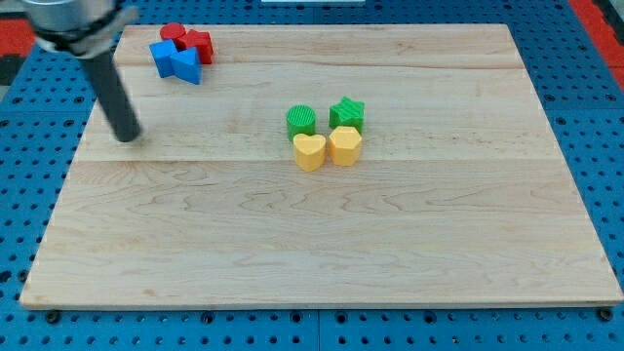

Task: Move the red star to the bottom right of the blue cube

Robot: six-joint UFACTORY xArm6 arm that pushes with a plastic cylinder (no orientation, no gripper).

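Task barely begun: my tip, jawless, rests apart, lower-left of the top-left cluster where the red star touches the blue cube, not yet at its bottom right.

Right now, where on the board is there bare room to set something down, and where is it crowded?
Bare: the board below the green/yellow cluster, and its right side. Crowded: the top-left corner, where red blocks touch blue blocks; my tip stands just below them.
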